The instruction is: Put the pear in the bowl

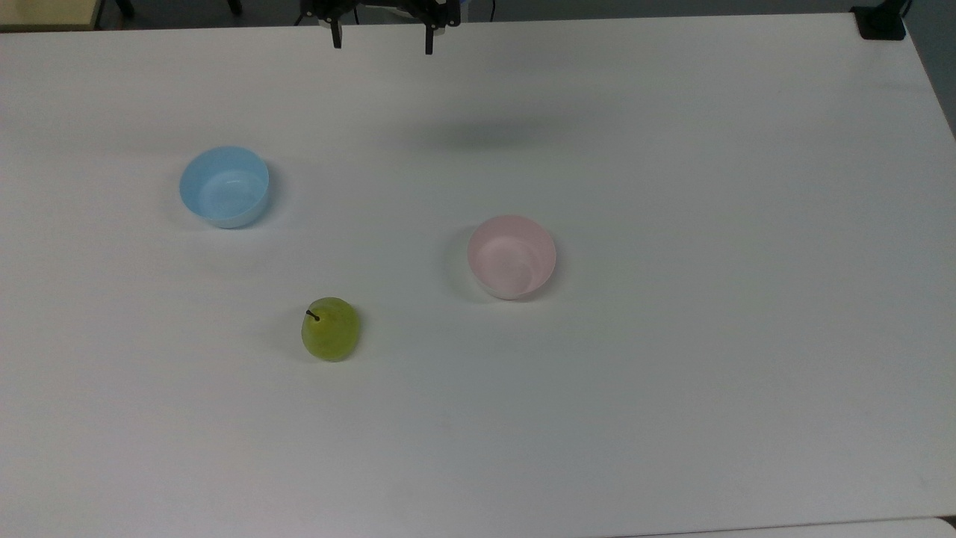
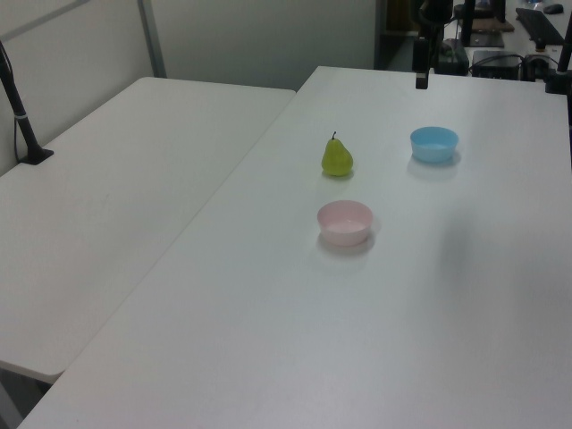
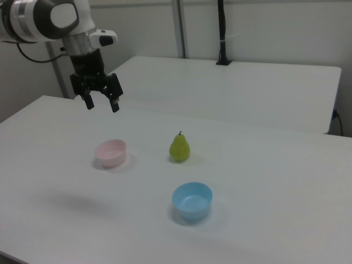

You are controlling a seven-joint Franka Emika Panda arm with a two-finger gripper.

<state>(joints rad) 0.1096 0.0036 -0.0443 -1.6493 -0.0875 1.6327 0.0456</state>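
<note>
The yellow-green pear stands upright on the white table, its dark stem up. The pale pink bowl sits empty to the pear's right in the top view. My gripper hangs open high above the table at the top view's upper edge, well away from both, with nothing between its black fingers. In the left view one finger shows at the far end of the table.
A light blue bowl sits empty at the top view's left. A second white table adjoins, with a black clamped pole on it. A black clamp sits at the top view's upper right corner.
</note>
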